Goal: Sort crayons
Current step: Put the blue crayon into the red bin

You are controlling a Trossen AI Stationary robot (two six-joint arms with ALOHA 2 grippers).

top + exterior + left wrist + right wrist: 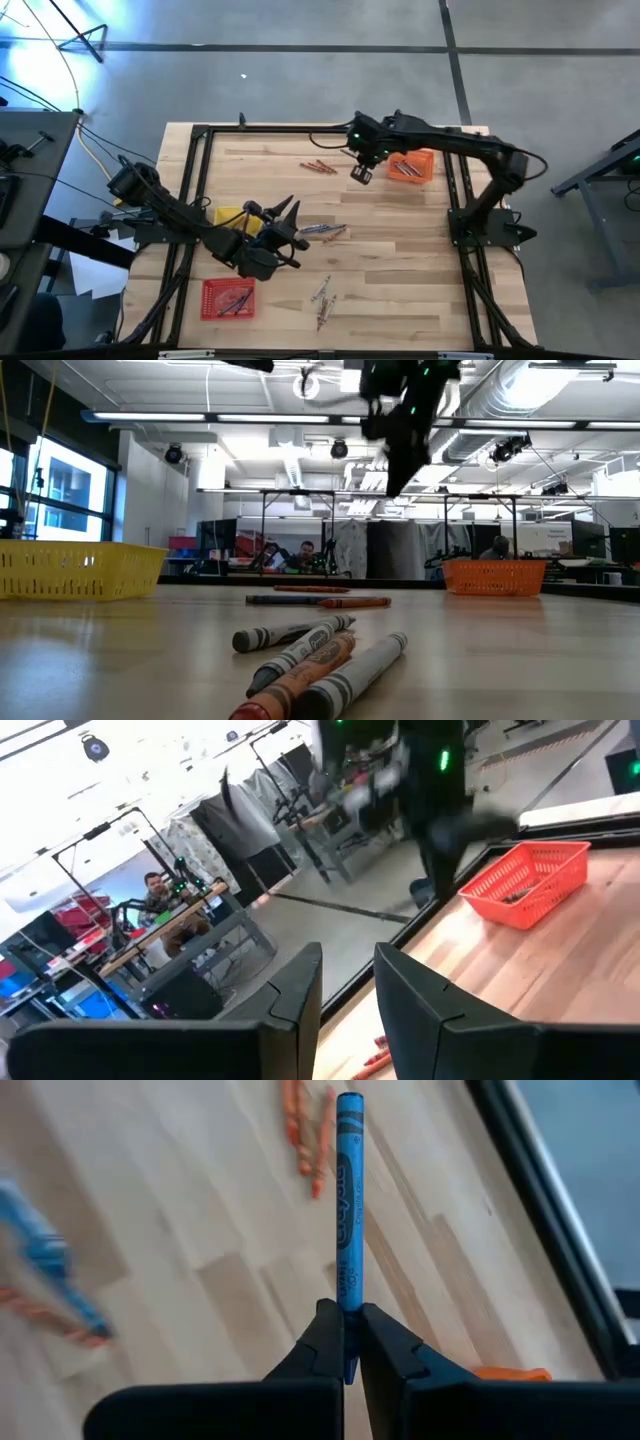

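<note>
My right gripper (360, 174) hangs above the far middle of the table, beside the orange tray (412, 165), shut on a blue crayon (348, 1200). Under it, three orange crayons (320, 167) lie flat on the wood. More crayons lie mid-table (322, 231) and near the front edge (323, 297). My left gripper (288, 238) hovers level next to the mid-table crayons, near the yellow tray (228, 217). In the left wrist view its fingers (300, 985) stand apart with nothing between them. My right gripper pinches the blue crayon between its two fingers at one end (348, 1295). The rest of the crayon sticks out sideways, across the fingers. The fingers slant down from above, and the crayon is lifted clear of the table.
A red tray (228, 297) with crayons in it sits at the front left. The orange tray holds crayons too. Black frame rails (190, 180) run along the table's left, right and far sides. Bare wood lies between the crayon groups.
</note>
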